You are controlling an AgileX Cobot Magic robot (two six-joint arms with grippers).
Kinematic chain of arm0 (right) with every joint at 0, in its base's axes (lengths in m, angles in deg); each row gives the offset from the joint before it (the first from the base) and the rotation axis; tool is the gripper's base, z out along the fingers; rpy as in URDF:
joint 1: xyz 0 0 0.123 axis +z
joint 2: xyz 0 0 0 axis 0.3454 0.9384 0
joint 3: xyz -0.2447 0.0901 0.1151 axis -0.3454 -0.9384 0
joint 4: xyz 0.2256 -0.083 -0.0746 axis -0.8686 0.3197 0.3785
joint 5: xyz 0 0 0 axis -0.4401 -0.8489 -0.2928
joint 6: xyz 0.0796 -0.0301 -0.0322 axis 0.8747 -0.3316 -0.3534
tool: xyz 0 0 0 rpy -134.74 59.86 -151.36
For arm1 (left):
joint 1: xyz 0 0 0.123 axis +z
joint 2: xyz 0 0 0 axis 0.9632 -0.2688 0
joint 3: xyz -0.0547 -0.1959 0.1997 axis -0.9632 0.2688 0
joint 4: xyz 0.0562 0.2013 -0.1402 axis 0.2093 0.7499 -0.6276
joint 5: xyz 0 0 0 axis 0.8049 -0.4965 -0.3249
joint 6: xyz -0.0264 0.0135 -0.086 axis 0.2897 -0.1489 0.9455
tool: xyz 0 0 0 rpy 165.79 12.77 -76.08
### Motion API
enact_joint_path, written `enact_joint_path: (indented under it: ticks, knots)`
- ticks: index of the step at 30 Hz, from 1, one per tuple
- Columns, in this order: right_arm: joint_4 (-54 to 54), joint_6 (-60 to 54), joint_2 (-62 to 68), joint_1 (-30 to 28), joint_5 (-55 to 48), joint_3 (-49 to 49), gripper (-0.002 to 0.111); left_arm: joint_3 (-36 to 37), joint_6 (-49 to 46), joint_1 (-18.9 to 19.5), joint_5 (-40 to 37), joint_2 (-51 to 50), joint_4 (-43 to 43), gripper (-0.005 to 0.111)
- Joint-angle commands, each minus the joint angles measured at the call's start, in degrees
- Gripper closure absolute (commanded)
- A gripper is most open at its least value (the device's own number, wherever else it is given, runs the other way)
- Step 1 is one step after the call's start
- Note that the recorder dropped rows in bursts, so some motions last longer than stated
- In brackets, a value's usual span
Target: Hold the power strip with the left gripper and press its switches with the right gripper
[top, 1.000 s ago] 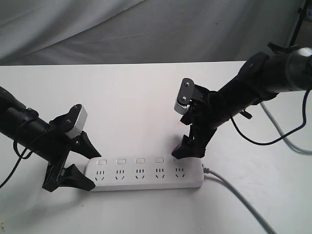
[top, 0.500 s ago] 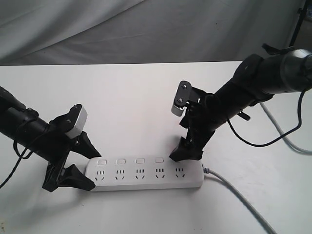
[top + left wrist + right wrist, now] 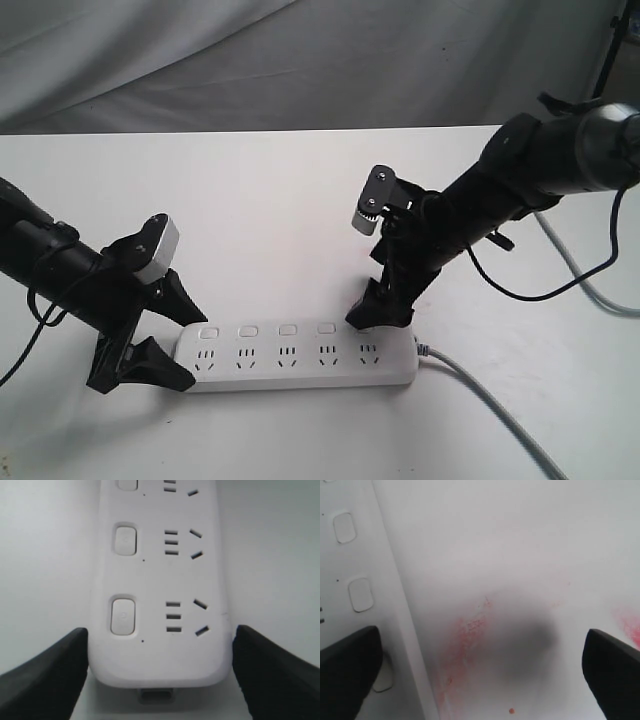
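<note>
The white power strip [image 3: 300, 357] lies along the near side of the white table [image 3: 270, 200]. My left gripper [image 3: 176, 335] straddles its left end, one black finger on each long side. The left wrist view shows that rounded end [image 3: 160, 645] pinched between the fingers [image 3: 45, 675], with three switches [image 3: 123, 615] in sight. My right gripper [image 3: 378, 312] hovers over the strip's right end, jaws wide apart. One fingertip [image 3: 345, 667] partly covers a switch [image 3: 385, 676], and two more switches [image 3: 361, 594] are free. The exterior view shows several switches [image 3: 287, 328]; the rightmost is hidden.
A grey cable [image 3: 490, 400] leaves the strip's right end toward the near right corner. Another cable [image 3: 575, 265] hangs by the right arm. Red smears [image 3: 467, 630] mark the table beside the strip. Grey cloth [image 3: 300, 60] hangs behind the table's far edge.
My right gripper has shifted slightly lower over the strip's right end. The left gripper and the strip have not moved.
</note>
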Motion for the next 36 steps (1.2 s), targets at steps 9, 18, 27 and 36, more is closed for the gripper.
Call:
enact_joint_path:
  ticks: [9,18,27,36]
  knots:
    - [-2.48,-4.10,-4.24,-0.05,2.58,-1.00,0.003,-0.07,-0.31,-0.36,-0.13,-0.20,1.15,0.056]
    - [-3.28,-3.72,-8.43,-0.05,2.78,-1.00,0.003,-0.07,-0.31,-0.36,-0.13,-0.20,1.15,0.056]
    - [-5.93,0.51,-8.43,-0.05,6.60,-1.00,0.003,-0.07,-0.31,-0.36,-0.13,-0.20,1.15,0.056]
    - [-7.29,7.20,-11.78,-0.05,9.31,-1.00,0.003,-0.07,-0.31,-0.36,-0.13,-0.20,1.15,0.056]
